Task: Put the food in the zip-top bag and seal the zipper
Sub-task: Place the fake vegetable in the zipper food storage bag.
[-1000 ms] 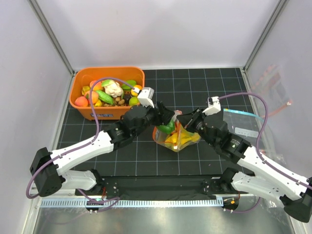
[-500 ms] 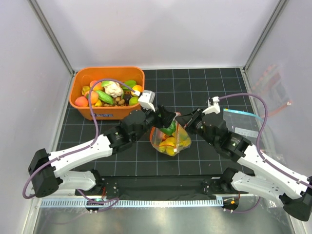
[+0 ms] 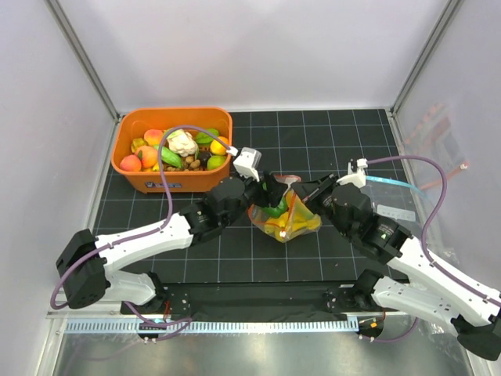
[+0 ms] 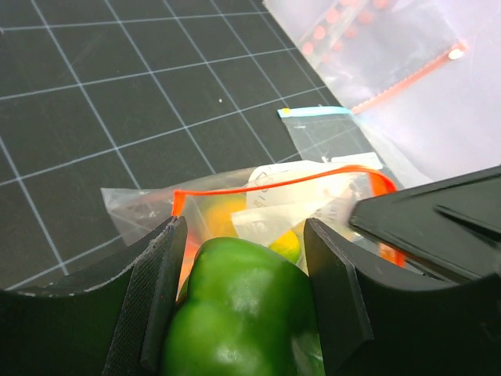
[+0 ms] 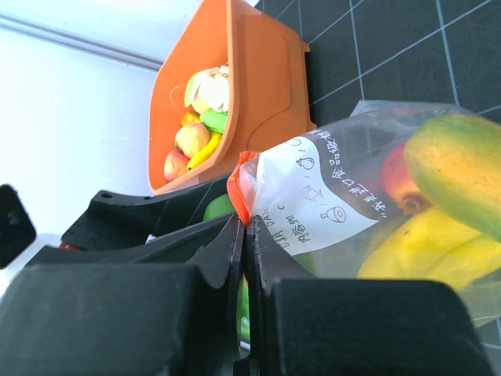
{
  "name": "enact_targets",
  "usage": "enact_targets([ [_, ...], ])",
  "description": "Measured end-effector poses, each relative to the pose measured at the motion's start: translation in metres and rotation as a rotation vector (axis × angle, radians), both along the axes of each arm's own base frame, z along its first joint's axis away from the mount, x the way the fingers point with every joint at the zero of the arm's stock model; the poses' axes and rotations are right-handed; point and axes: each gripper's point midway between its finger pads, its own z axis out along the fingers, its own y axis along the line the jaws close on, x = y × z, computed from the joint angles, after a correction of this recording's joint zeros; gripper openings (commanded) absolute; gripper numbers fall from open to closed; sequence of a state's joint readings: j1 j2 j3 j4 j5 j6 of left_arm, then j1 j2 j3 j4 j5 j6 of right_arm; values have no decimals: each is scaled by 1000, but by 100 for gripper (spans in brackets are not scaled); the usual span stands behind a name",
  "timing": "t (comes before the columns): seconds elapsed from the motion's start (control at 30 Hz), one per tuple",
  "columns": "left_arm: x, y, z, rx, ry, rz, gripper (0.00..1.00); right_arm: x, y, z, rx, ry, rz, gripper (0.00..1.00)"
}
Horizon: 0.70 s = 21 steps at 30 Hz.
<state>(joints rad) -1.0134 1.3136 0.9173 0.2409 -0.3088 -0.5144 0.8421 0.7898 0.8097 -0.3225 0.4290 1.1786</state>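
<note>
The zip-top bag (image 3: 291,224) sits mid-table with a banana (image 5: 427,251) and other food inside. Its red-orange zipper (image 4: 274,181) runs round the open mouth. My left gripper (image 3: 272,202) is shut on a green pepper (image 4: 239,309), held right at the bag's mouth, above the food inside. My right gripper (image 3: 304,193) is shut on the bag's mouth edge, pinching the zipper (image 5: 239,190) and holding that side up. The right gripper's dark fingers (image 4: 438,227) show beside the pepper. More food fills the orange bin (image 3: 176,112).
The orange bin stands at the back left, close behind the left arm, and shows in the right wrist view (image 5: 262,86). A flat clear bag with a blue top edge (image 3: 389,197) lies right of the right arm. Another clear bag (image 4: 391,55) lies further right.
Both grippers and the bag have shifted a little to the right. The left gripper still holds the green pepper at the bag's mouth; the right still pinches the edge.
</note>
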Motion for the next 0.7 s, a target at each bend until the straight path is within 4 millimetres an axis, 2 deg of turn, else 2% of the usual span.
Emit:
enact_targets([
  [0.1,-1,-2,3,-11,-9,-6,39,2,-2,-1,-6,1,-19,1],
  [0.17,-2,-3,4,-13,-11,-9,44,3,-4,-2,-10,1,-27,1],
  [0.2,-2,-4,4,-13,-12,-11,51,4,-4,-3,-12,2,-30,1],
  [0.3,-4,-9,1,-11,-11,-21,64,4,-4,-5,-17,4,-34,1],
  [0.47,-6,-14,-9,8,0,-29,62,4,-5,-14,-24,13,-38,1],
  [0.53,-5,-15,-11,8,2,-29,64,4,-5,-15,-20,12,-40,1],
  [0.7,-3,-18,-14,0,1,-22,85,3,-9,-14,8,10,-53,1],
])
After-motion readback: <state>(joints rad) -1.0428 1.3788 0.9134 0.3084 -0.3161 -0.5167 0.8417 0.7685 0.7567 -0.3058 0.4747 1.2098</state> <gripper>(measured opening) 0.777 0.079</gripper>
